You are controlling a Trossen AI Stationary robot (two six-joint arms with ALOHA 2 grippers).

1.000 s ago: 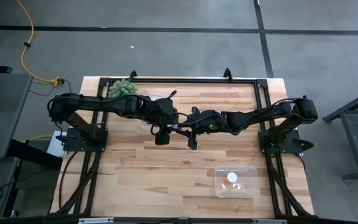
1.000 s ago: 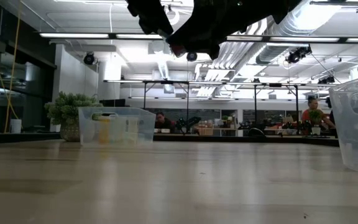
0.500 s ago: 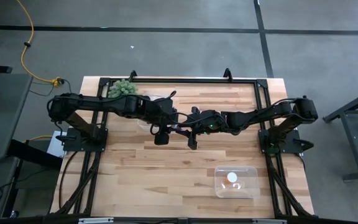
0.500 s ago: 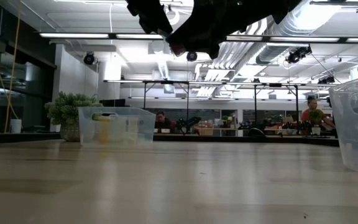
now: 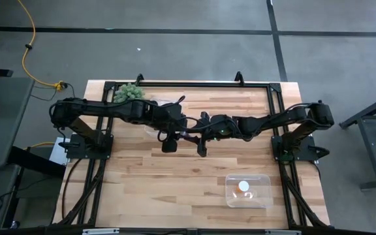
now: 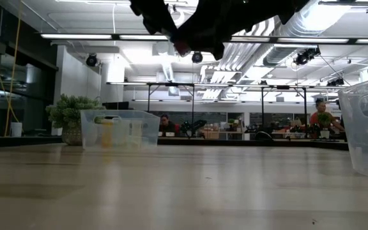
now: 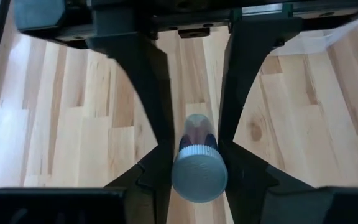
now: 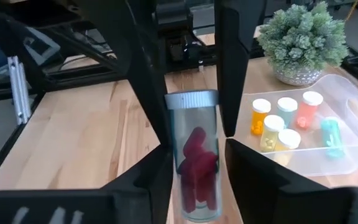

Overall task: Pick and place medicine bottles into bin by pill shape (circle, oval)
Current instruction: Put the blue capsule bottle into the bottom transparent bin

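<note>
Behind the table the low view shows an open workshop with ceiling lights and people seated far off. The wooden table carries 2 dark arms that reach in from either side and meet above its middle. Over the last second neither arm has shifted in the high view; both stay aloft and nose to nose.

The clear bin near the front edge on the right side holds what looks like 1 white-capped bottle and has gained nothing. At the back stands the clear tray, beside the green plant, with 6 spare bottles standing in it.

The left gripper has its fingers pressed against the cap end of the held bottle. The right gripper sits around the base end of the same bottle, and I cannot tell whether it is gripping or merely flanking it. The bottle hangs roughly upright between them, well above the wood, with dark red pills showing through its clear wall.

The left gripper has closed a little, while the right has opened slightly and risen a touch. I read that as a handover or a turn to show the pills. Sorting by shape is not decided yet, and most bottles are left to do.
</note>
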